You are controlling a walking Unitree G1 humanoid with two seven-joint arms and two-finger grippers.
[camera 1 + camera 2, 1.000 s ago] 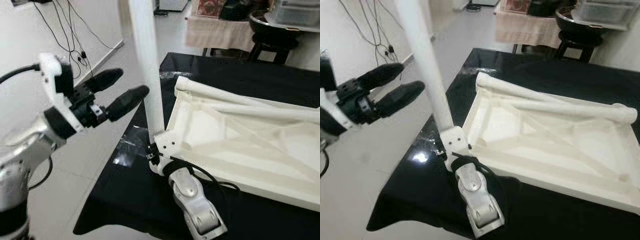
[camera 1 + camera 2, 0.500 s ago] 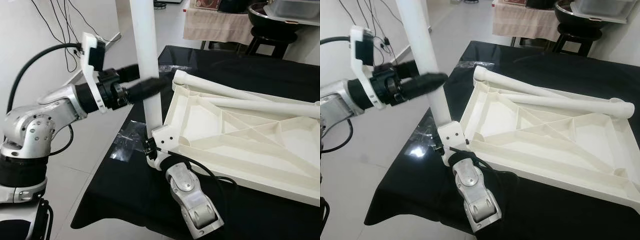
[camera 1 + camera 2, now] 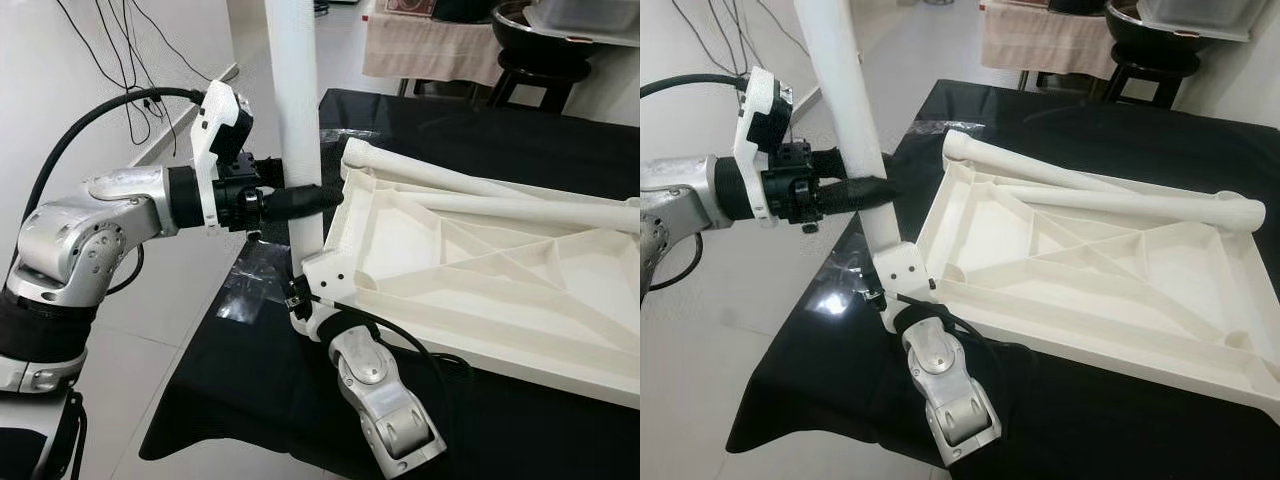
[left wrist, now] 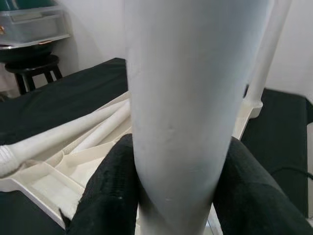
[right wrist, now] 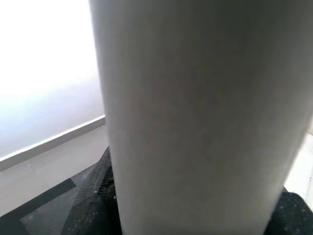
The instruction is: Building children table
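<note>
On black table point(image 3: 520, 150) (pale floor): left gripper point(image 3: 300, 200) jaws pinch leg point(image 3: 295, 120); right gripper point(image 3: 298, 300) likewise.

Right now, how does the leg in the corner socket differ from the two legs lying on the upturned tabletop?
The corner leg stands upright in the tabletop's near corner; the loose legs lie flat across its far side. The left gripper has its jaws around the corner leg, and the right gripper is at its base; the loose legs are untouched. Shared: white, round, tube-like.
</note>
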